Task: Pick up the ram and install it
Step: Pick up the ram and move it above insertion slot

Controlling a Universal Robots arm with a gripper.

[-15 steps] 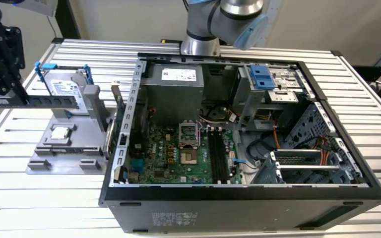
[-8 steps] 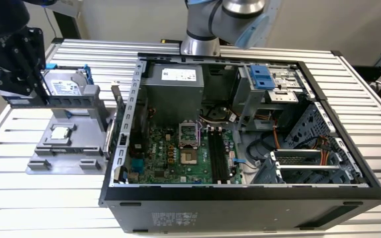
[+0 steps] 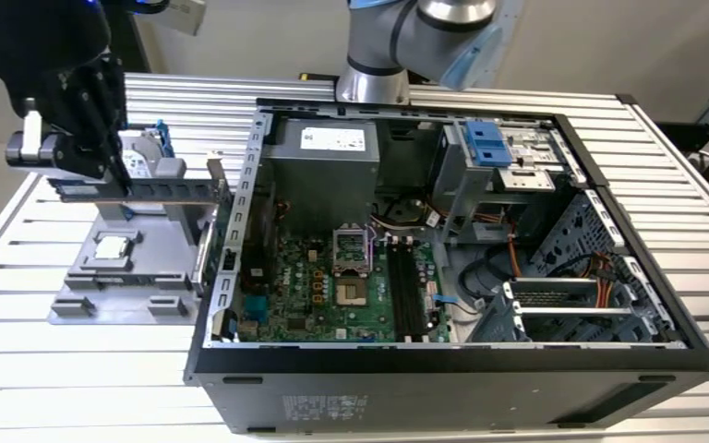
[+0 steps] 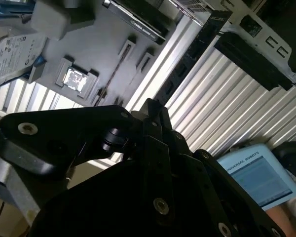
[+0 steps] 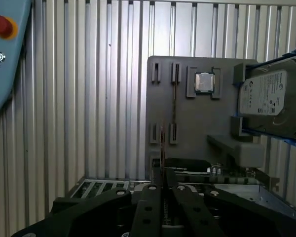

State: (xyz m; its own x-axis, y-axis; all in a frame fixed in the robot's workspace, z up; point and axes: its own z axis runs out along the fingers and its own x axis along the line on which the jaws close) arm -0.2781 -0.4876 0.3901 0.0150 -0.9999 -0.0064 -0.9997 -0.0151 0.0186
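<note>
One long, thin ram (image 3: 170, 189) (gold-edged) clamped in pincer (image 3: 114, 183).

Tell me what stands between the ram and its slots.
The gripper holds the ram over the grey tray. The case's side wall stands between it and the black slots; nothing visible covers the slots.

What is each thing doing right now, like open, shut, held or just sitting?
gripper: jaws shut on the ram
ram: held over the gray tray
computer case: open, side cover off
memory slots: empty
processor chip: lying flat in its tray pocket
hard drive: standing on edge in its holder
</note>
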